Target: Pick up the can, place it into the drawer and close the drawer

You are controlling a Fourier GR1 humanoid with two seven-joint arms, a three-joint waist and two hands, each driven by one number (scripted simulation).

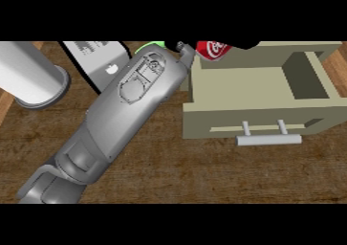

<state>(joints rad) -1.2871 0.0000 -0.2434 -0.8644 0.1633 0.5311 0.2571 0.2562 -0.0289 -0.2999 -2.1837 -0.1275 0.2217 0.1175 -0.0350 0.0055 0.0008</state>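
Red can (214, 49) lifted off the desk (204, 172), held at the back rim of the open drawer (260, 95), just past the black hand (184, 47). Fingers curled round the can, mostly hidden at the upper edge; which arm, hard to say from this reach, seemingly the left. Pickup done, judging by that. Left to do: lowering the can into the drawer, letting go, then pushing the handle (269, 139) shut.
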